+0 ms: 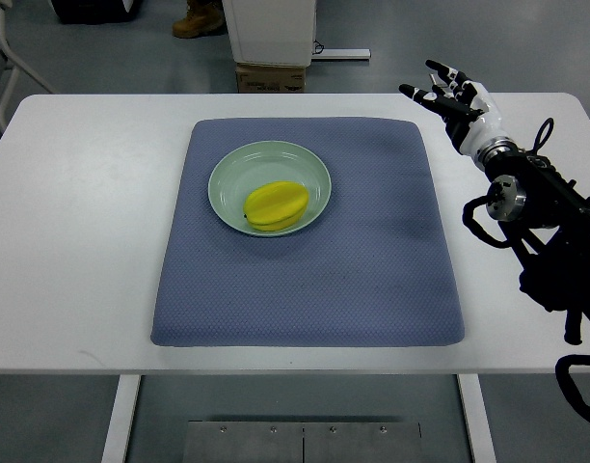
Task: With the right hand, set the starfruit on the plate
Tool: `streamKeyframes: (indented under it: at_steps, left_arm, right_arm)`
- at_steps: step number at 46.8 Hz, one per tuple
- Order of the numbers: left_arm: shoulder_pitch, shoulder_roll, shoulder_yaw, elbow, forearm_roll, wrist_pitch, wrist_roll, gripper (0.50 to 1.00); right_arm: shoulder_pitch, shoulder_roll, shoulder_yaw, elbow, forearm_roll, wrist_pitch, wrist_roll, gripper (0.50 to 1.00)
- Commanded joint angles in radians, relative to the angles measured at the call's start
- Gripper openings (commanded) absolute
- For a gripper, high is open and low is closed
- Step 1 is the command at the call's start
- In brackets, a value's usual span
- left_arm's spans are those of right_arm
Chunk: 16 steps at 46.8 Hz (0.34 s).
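A yellow starfruit lies inside the pale green plate, toward its near side. The plate rests on a blue-grey mat in the middle of the white table. My right hand hovers over the table's far right corner, well away from the plate. Its fingers are spread and hold nothing. The right arm runs in from the right edge with black cables along it.
The white table extends around the mat on all sides. Beyond the far edge stand a cardboard box and a white cabinet base on the floor. A person's boot shows at the top.
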State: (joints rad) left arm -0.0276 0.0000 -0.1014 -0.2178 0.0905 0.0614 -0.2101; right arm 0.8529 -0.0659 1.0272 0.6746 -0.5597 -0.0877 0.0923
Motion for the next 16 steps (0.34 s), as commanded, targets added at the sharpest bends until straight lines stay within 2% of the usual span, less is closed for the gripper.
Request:
streamKeyframes:
  at_steps: [1,16]
  left_arm:
    - [0.0,0.0,0.0,0.0,0.0,0.0,0.0,1.0]
    - [0.0,0.0,0.0,0.0,0.0,0.0,0.0,1.0]
  right_arm:
    - [-0.011,0.0,0.001,-0.001,0.029,0.0,0.0,1.0]
    - [-0.043,0.008,0.002,-0.001,0.041,0.0,0.0,1.0]
